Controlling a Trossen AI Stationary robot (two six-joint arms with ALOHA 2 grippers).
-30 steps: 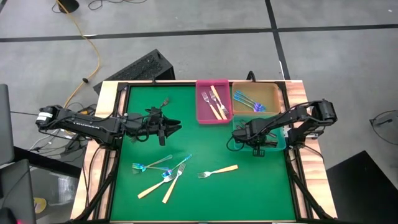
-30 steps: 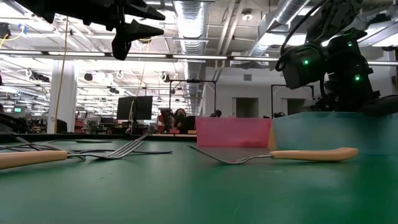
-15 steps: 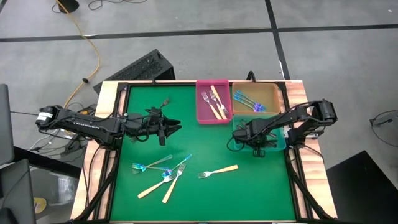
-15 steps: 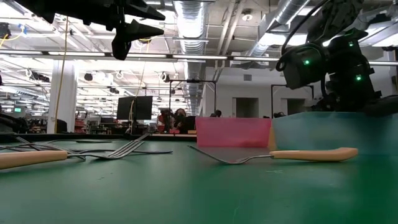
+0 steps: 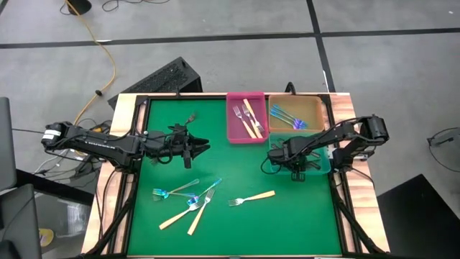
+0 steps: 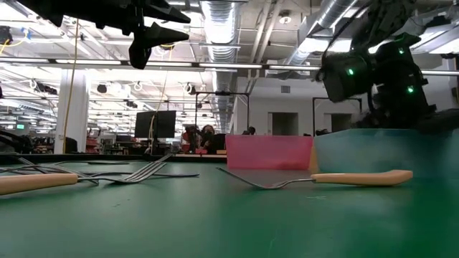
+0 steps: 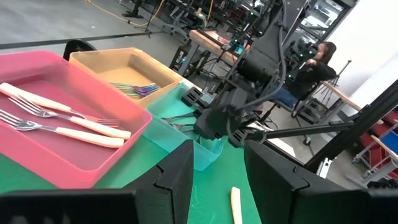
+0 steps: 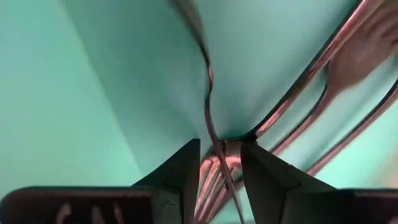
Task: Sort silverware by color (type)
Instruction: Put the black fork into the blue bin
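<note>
Over the teal bin [image 5: 316, 162] at the bench's right edge, my right gripper [image 8: 217, 163] has its jaws parted around a dark fork [image 8: 210, 118] lying among others there. I judge it best to lift straight clear without snagging it. My left gripper [image 5: 188, 148] waits, jaws apart and empty, mid-left. Loose forks [image 5: 188, 203] lie near the front edge. From above, my arm hides the bin's contents.

pink bin [image 5: 246, 119], tan bin [image 5: 296, 115], green mat [image 5: 230, 173]
</note>
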